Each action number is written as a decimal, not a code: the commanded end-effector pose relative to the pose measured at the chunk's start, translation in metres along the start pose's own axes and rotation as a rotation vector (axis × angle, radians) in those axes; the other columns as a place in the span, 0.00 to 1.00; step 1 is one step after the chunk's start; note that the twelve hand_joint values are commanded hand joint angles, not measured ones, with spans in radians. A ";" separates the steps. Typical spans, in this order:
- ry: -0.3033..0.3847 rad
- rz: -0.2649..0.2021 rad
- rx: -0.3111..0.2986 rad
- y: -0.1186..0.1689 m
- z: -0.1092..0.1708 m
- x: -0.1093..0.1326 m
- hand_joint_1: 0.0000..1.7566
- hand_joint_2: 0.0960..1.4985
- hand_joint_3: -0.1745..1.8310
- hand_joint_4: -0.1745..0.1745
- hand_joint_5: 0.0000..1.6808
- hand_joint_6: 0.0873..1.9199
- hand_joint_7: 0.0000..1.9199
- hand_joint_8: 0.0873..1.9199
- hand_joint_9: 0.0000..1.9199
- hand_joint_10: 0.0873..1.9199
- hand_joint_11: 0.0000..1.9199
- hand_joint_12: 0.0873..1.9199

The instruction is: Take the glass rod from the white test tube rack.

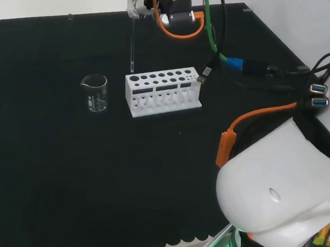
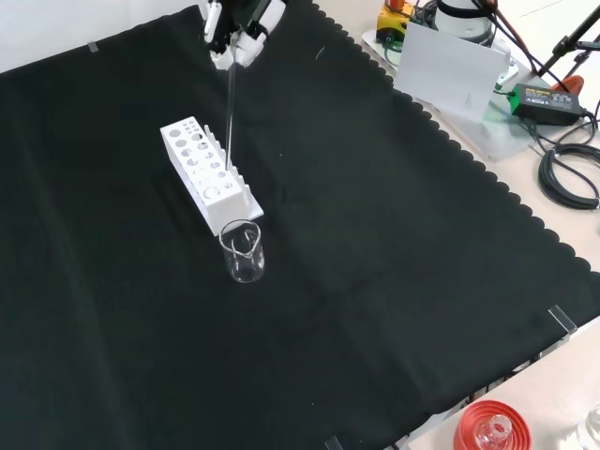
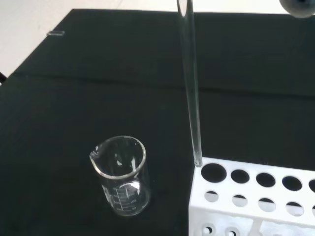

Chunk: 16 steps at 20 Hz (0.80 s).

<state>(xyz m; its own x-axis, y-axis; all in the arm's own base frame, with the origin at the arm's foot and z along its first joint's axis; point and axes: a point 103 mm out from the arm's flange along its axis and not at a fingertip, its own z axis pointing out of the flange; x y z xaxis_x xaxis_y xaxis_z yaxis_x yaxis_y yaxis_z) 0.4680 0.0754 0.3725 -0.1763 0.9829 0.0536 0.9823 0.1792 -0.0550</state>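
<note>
The white test tube rack [image 1: 163, 93] stands mid-cloth, also seen in the front view [image 2: 206, 171] and close up in the wrist view [image 3: 256, 201]. A thin clear glass rod [image 1: 132, 43] hangs upright from the hand [image 1: 141, 4], its lower tip just above the rack's left end in the head view. In the front view the rod [image 2: 229, 117] drops from the hand [image 2: 236, 33] at the top edge. In the wrist view the rod's [image 3: 191, 88] tip sits clear of the corner hole. The fingers pinch the rod's top.
An empty clear glass beaker [image 1: 95, 92] stands left of the rack in the head view, in front of it in the front view [image 2: 244, 250]. Orange and green cables [image 1: 238, 66] trail right of the rack. A red ribbed stand [image 2: 489, 427] sits off the cloth.
</note>
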 end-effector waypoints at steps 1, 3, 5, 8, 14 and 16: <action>0.008 -0.010 -0.017 -0.015 -0.010 0.012 0.68 0.73 0.00 0.00 0.68 0.37 0.84 0.20 0.92 0.09 0.83 0.36; 0.007 -0.011 -0.023 -0.016 -0.012 0.013 0.68 0.73 0.00 0.00 0.68 0.37 0.84 0.19 0.92 0.09 0.83 0.36; -0.001 -0.017 -0.026 -0.016 -0.015 0.015 0.68 0.73 0.00 0.00 0.68 0.37 0.84 0.19 0.92 0.09 0.83 0.36; -0.002 -0.024 -0.031 -0.015 -0.020 0.020 0.68 0.73 0.00 0.00 0.68 0.37 0.84 0.19 0.92 0.09 0.83 0.36; -0.001 -0.037 -0.037 -0.014 -0.024 0.025 0.68 0.73 0.00 0.00 0.68 0.37 0.84 0.19 0.92 0.09 0.83 0.37; 0.002 -0.036 -0.037 -0.014 -0.024 0.025 0.68 0.73 0.00 0.00 0.69 0.36 0.84 0.19 0.92 0.09 0.83 0.37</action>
